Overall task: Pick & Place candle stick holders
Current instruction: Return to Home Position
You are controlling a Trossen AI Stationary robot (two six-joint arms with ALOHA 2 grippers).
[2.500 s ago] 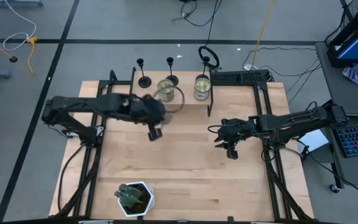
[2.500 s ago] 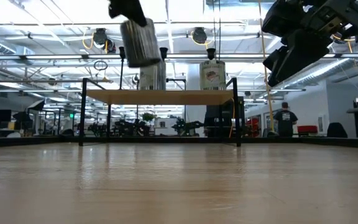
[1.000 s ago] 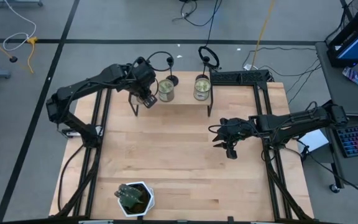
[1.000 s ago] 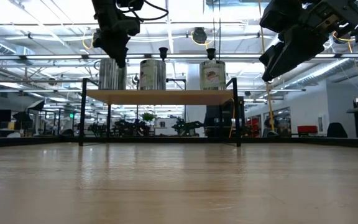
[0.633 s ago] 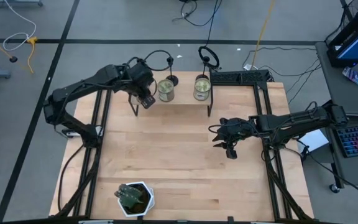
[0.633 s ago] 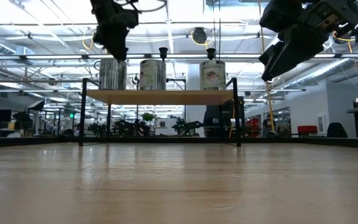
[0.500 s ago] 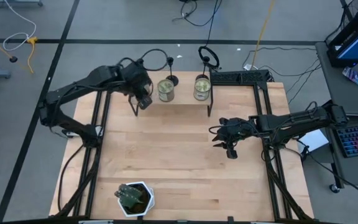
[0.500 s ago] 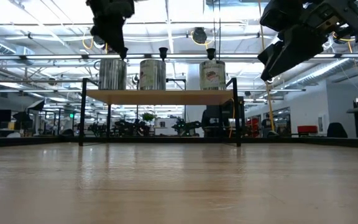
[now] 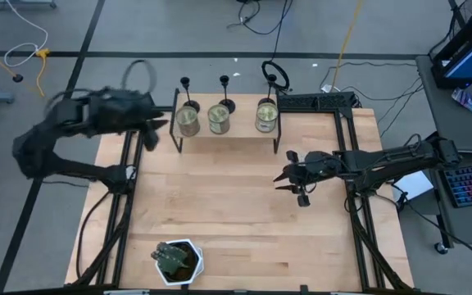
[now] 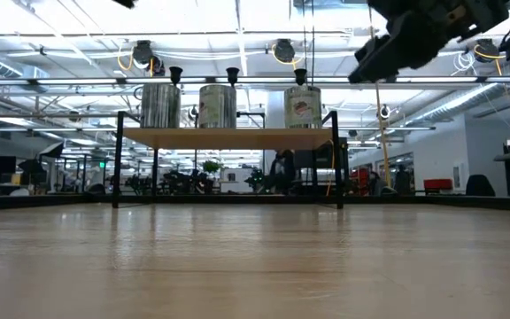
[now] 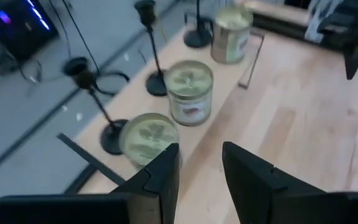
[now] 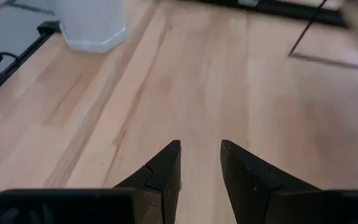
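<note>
Three black candle stick holders [image 9: 189, 97] [image 9: 226, 94] [image 11: 197, 34] stand upright on their disc bases along the far edge of a small raised shelf [image 10: 228, 137]. Each stands just behind a pale tin. My left gripper [image 9: 152, 131] hangs beyond the shelf's left end, over the table's far left edge. It is open, with nothing between its fingers [image 11: 166, 171], and it looks along the row of holders. My right gripper [image 9: 295, 184] hovers open over bare wood at the right middle of the table, also seen high up in the low view [image 10: 361, 73].
Three pale green-gold tins [image 9: 188, 123] [image 9: 219, 119] [image 9: 266, 115] stand in a row on the shelf in front of the holders. A white pot with a green plant [image 9: 179, 260] sits near the table's front edge. Black frame rails [image 9: 347, 164] run along both sides.
My left gripper has let go of the leftmost tin, risen, and swung away toward the table's left edge. The tin stays upright on the shelf. My right gripper has lifted a little above the table.
</note>
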